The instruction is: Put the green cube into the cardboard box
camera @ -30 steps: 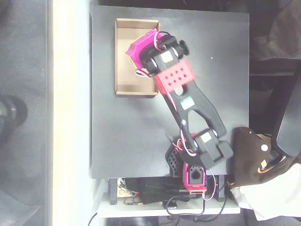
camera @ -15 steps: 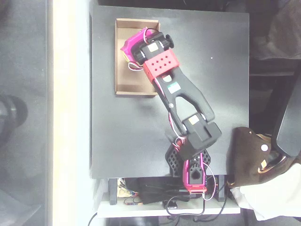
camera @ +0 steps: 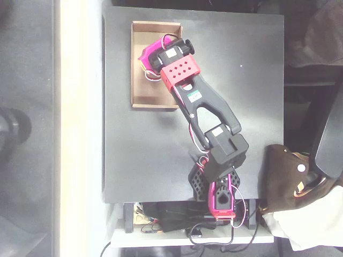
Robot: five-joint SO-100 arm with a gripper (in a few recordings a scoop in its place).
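The tan cardboard box (camera: 146, 91) lies at the far left of the black table (camera: 241, 96) in the overhead view. My magenta gripper (camera: 144, 57) hangs over the upper middle of the box, with the red wrist block and black arm right behind it. The magenta head covers its jaws from above, so I cannot tell how they stand. The green cube is hidden; no lime cube lies on the bare box floor or on the table.
The table's left edge runs just beside the box, with a pale strip of floor beyond it. A brown bag (camera: 284, 176) sits off the table's right edge. The arm's base and cables (camera: 220, 201) are at the table's near edge.
The arm has come down, lowering the gripper into the box with only a slight shift sideways.
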